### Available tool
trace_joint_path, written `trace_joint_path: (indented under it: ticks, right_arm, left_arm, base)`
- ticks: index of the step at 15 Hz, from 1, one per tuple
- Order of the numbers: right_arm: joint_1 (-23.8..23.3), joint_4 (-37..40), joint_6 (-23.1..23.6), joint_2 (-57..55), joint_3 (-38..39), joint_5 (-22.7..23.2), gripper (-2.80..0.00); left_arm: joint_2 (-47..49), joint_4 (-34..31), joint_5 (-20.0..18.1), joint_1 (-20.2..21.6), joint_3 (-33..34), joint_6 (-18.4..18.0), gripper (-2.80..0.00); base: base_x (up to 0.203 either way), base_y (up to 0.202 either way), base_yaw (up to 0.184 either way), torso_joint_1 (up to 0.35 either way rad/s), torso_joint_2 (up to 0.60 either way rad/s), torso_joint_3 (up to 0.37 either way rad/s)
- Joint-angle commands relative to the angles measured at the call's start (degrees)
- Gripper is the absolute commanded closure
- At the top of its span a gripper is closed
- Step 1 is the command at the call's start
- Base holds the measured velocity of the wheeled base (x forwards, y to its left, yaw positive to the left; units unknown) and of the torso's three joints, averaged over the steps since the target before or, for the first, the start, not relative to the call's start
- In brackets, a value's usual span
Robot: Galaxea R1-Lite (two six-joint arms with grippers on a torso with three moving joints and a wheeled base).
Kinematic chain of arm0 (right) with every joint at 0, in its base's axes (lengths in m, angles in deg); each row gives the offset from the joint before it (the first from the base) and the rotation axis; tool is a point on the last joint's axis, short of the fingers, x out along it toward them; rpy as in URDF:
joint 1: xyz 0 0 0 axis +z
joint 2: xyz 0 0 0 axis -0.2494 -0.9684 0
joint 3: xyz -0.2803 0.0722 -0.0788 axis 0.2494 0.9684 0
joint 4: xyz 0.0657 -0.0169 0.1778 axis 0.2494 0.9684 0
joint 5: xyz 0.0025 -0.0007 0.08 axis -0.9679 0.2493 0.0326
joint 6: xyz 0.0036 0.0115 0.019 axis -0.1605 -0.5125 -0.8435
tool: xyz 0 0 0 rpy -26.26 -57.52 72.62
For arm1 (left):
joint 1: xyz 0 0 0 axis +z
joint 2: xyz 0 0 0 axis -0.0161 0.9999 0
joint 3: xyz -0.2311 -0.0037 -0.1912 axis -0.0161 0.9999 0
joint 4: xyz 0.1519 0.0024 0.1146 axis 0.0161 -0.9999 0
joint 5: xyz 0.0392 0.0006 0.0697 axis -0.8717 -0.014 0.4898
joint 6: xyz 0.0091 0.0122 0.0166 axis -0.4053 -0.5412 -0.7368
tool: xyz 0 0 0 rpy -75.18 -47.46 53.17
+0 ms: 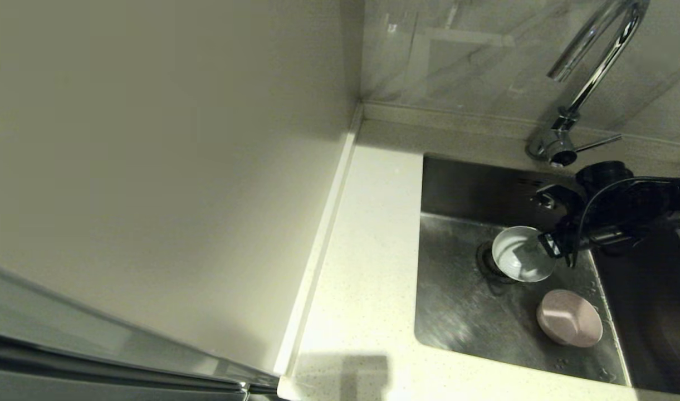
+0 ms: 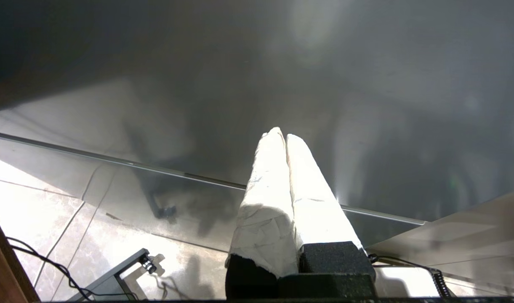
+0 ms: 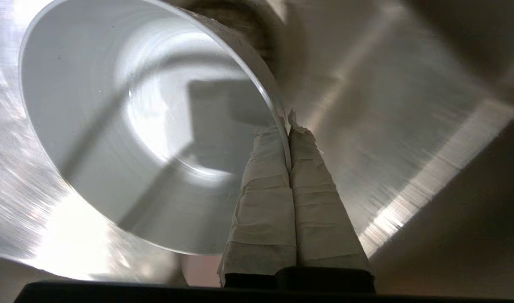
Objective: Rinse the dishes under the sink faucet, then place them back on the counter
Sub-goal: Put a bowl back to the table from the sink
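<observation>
My right gripper (image 1: 547, 245) is shut on the rim of the whitish-green bowl (image 1: 520, 254), holding it tilted over the drain in the sink (image 1: 456, 312). In the right wrist view the taped fingers (image 3: 261, 198) pinch the rim of the whitish-green bowl (image 3: 126, 126), one inside and one outside. The pale pink bowl (image 1: 569, 318) stands upright on the sink floor, nearer the front. The chrome faucet (image 1: 590, 72) arches above the back of the sink; no water shows. My left gripper (image 2: 282, 134) is shut on nothing, parked away from the counter over a tiled floor.
The off-white counter (image 1: 367, 250) runs along the sink's left side, with a raised back edge and a beige wall panel (image 1: 150, 167) beside it. The faucet's side lever (image 1: 598, 143) points right. The sink's darker side wall lies to the right.
</observation>
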Motion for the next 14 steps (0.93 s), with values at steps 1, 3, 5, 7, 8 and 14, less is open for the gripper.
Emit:
trace_joint_path:
  ticks: [1, 3, 5, 7, 8, 14]
  right_arm:
    - [-2.15, -0.22, 0.16, 11.04, 4.19, -1.87, 0.0]
    - [-5.16, -3.23, 0.27, 20.27, 10.51, -3.54, 0.0]
    - [-8.55, -15.92, 1.16, 27.28, 20.06, -6.72, 0.0]
    - [-10.51, -38.13, 3.1, 31.84, 29.41, -9.55, 0.0]
    - [-10.92, -49.77, 3.91, 34.14, 35.77, -10.37, 0.0]
    - [-7.81, -99.1, 3.79, 42.64, 61.39, -17.81, 0.0]
  left_arm:
    - [-0.18, 0.04, 0.01, 0.02, 0.0, 0.04, 0.0]
    - [-0.18, 0.04, 0.01, 0.02, 0.0, 0.04, 0.0]
    - [-0.26, 0.04, 0.01, -0.02, 0.0, 0.0, 0.0]
    - [-0.26, 0.04, 0.01, 0.02, 0.0, 0.03, 0.0]
    - [-0.19, 0.04, 0.01, 0.01, 0.0, 0.04, 0.0]
    - [-0.18, 0.04, 0.02, 0.02, 0.0, 0.04, 0.0]
  base:
    - [0.0, 0.0, 0.0, 0.0, 0.0, 0.0]
    - [0.0, 0.0, 0.0, 0.0, 0.0, 0.0]
    - [0.0, 0.0, 0.0, 0.0, 0.0, 0.0]
    - [0.0, 0.0, 0.0, 0.0, 0.0, 0.0]
    - [0.0, 0.0, 0.0, 0.0, 0.0, 0.0]
    - [0.0, 0.0, 0.0, 0.0, 0.0, 0.0]
